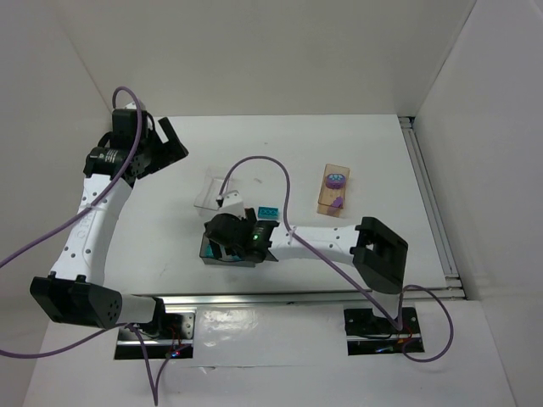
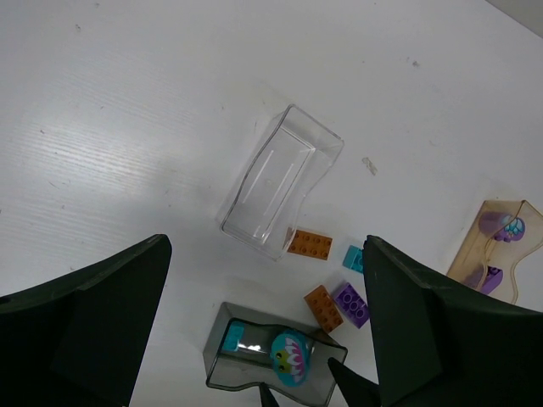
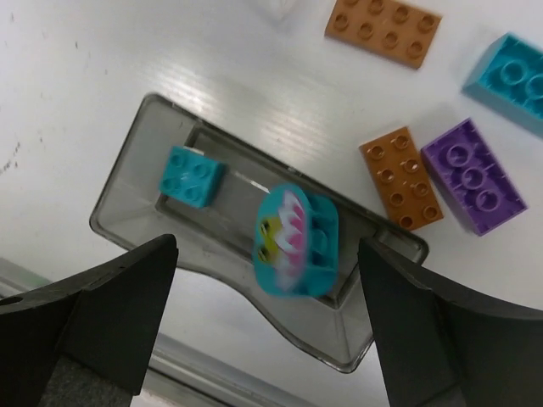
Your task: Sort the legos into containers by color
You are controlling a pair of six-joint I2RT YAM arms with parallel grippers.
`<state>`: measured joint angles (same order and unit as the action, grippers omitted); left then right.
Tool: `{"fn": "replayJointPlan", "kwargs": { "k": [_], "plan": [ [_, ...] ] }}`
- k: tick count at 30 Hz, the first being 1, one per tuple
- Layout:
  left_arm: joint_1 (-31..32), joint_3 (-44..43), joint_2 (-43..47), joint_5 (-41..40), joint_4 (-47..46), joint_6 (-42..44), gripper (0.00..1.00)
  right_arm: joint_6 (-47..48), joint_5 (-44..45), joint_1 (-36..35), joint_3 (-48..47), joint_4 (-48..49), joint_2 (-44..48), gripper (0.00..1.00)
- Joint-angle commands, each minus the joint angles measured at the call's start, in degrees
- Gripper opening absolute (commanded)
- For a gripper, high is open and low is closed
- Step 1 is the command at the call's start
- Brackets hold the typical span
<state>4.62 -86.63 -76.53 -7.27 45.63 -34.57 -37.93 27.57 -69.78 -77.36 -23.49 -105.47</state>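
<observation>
Right claw (image 3: 267, 254) stands wide above grey tray (image 3: 114, 191), teal flower piece (image 3: 293, 242) loose over it; lift straight up, clear of tray walls

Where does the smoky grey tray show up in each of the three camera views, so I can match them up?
Top external: the smoky grey tray is low centre, mostly hidden under the right arm.
Left wrist: the tray is at the bottom edge, centre.
Right wrist: the tray fills the middle, running diagonally.
Shared landmark: the loose teal brick on the table beside the tray.
</observation>
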Motion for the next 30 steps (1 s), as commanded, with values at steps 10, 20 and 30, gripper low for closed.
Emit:
{"fn": "replayJointPlan", "kwargs": {
  "k": [10, 20, 30],
  "plan": [
    [-0.3, -2.1, -0.6, 0.6, 0.0, 0.5, 1.00, -1.0, 2.3, 13.6, 3.0, 1.2, 8.4, 0.95],
    [-0.3, -1.1, -0.6, 1.1, -0.5, 0.5, 1.00, 0.2, 0.4, 19.5, -6.4, -2.7, -6.0, 1.00],
    [-0.3, 0.5, -1.2, 1.1, -1.2, 1.0, 1.00, -2.1, -0.2, 22.1, -6.8, -3.2, -11.8, 1.00]
  ]
}}
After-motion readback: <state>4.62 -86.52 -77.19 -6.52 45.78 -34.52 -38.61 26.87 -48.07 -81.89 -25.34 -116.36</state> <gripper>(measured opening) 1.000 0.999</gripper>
